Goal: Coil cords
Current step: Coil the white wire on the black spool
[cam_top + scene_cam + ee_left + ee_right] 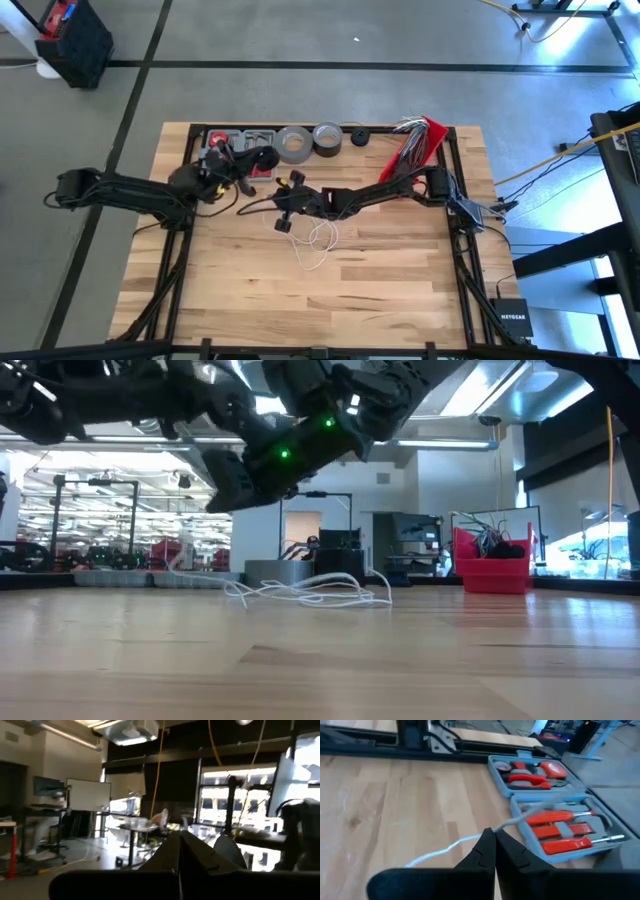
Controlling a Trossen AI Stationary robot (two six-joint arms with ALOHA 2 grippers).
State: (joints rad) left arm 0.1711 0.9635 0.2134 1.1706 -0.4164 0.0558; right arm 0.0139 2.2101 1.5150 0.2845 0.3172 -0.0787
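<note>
The thin white cord (318,240) lies in a loose tangle on the wooden table, mid-table; it also shows in the low view (310,592). My right gripper (284,200) reaches in from the table's right, just left of the tangle and above the table. It is shut on a stretch of the cord (440,852). My left gripper (266,158) is near the tool case at the far left. It is shut, points level into the room (180,847), and nothing shows between its fingers. My right gripper pinches the cord (476,839) between its two fingers at their tips. The fingers point toward the table's far left, slanting down, and lie across the cord. One strand runs out down to the table (420,861); the other runs out raised over the tool case (535,812).
An open grey tool case (235,142) with red tools lies at the far left, seen ahead of my right gripper (550,805). Two grey tape rolls (293,143) and a small black piece (358,138) sit along the far edge. A red bin (420,140) of wires stands far right.
</note>
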